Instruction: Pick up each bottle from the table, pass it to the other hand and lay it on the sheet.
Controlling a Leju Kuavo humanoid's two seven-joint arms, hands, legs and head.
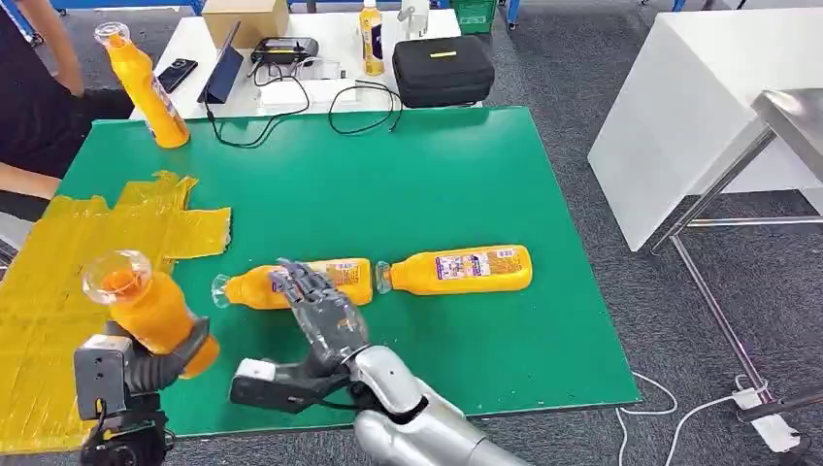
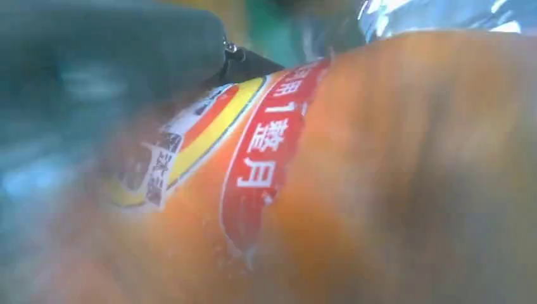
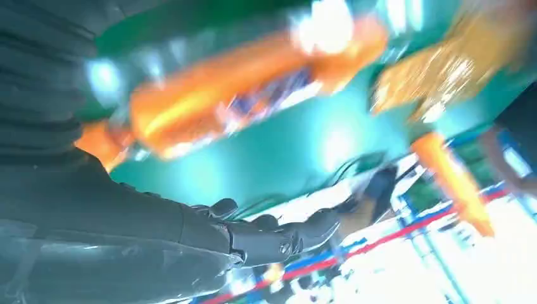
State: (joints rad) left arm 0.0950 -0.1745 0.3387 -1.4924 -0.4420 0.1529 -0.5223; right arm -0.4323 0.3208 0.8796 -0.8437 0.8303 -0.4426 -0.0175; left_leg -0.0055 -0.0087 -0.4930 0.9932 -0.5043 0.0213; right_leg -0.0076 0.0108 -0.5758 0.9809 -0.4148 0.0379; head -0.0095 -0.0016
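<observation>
Our left hand grips an orange bottle upright, fingers wrapped round its lower body, above the front edge of the green counter beside the yellow sheet. Our right hand hovers with fingers spread and empty over a second bottle lying flat, a third bottle lying just beside it, open green surface beyond and to the right. The left wrist view alone resolves the held bottle's red label band with white Chinese characters and "1"; a fourth bottle stands at the counter's far-left corner.
</observation>
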